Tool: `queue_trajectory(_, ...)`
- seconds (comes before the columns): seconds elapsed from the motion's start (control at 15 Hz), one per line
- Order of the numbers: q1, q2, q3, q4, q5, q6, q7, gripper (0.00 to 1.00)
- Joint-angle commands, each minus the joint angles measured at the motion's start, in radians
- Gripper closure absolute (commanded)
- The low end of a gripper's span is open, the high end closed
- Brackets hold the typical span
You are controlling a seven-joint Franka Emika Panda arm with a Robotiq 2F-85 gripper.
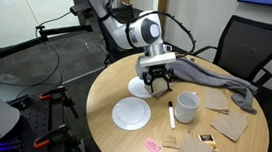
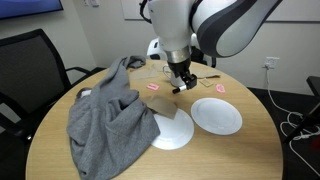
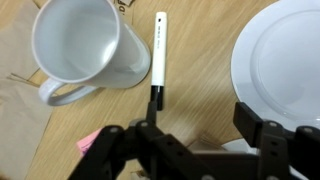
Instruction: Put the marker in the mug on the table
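The marker (image 3: 158, 50), white with a black end, lies flat on the tan table (image 3: 200, 60), right beside the white mug (image 3: 85, 45). The mug stands upright with its handle toward the lower left. In an exterior view the marker (image 1: 170, 115) lies just in front of the mug (image 1: 187, 104). My gripper (image 3: 199, 117) is open and empty. It hovers above the table between the marker's black end and a white plate, with one finger close to that end. It also shows in both exterior views (image 1: 156, 82) (image 2: 180, 84). The arm partly hides the mug and marker in one of them.
Two white plates (image 1: 130, 113) (image 1: 142, 88) lie near the gripper; one shows in the wrist view (image 3: 285, 60). A grey cloth (image 2: 110, 115) covers part of the table. Brown paper napkins (image 1: 230, 123) and a small pink item (image 3: 88, 143) lie nearby. A black chair (image 1: 247, 47) stands behind.
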Motion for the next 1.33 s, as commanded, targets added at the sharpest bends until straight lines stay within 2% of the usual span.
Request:
queue_trajectory(0.0,0.003,-0.116,0.002,-0.091,-0.030,0.026,0.038,0.00)
queue_trajectory(1.13,-0.025,-0.649,0.070,-0.498,0.105,0.035,-0.019,0.00)
queue_trajectory(1.2,-0.026,-0.668,0.072,-0.517,0.120,0.043,-0.030,0.00)
queue_trajectory(1.27,-0.013,-0.593,0.063,-0.442,0.092,0.008,-0.005,0.00)
